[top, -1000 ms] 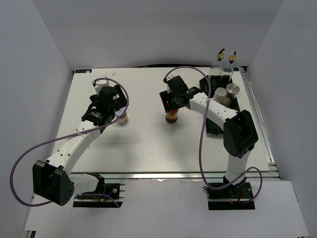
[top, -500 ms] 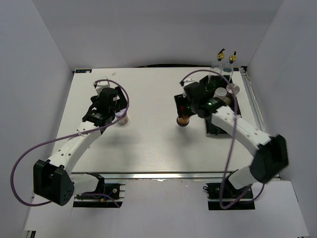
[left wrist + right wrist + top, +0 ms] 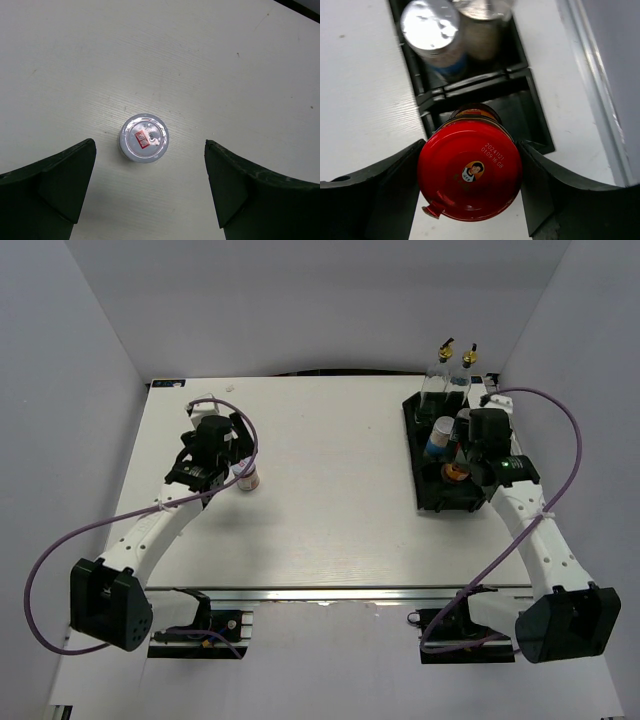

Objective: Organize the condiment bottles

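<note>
The right gripper [image 3: 462, 465], squeezing the red jar [image 3: 470, 175], has carried it from the middle of the table [image 3: 330, 510] to over the near pocket of the tray [image 3: 412, 430] by the right edge, so only the small jar [image 3: 144, 139], under the left gripper [image 3: 147, 180] with its fingers spread wide, is left out.

The left jaws hang over the counter [image 3: 320, 520], a small jar [image 3: 247, 478] at their right edge. The right jaws sit over the near compartment of the tray [image 3: 428, 498], a red-lidded jar [image 3: 455, 473] beneath them; just beyond stand a blue-labelled shaker [image 3: 437, 436] and two gold-topped glass bottles [image 3: 438, 380].
</note>
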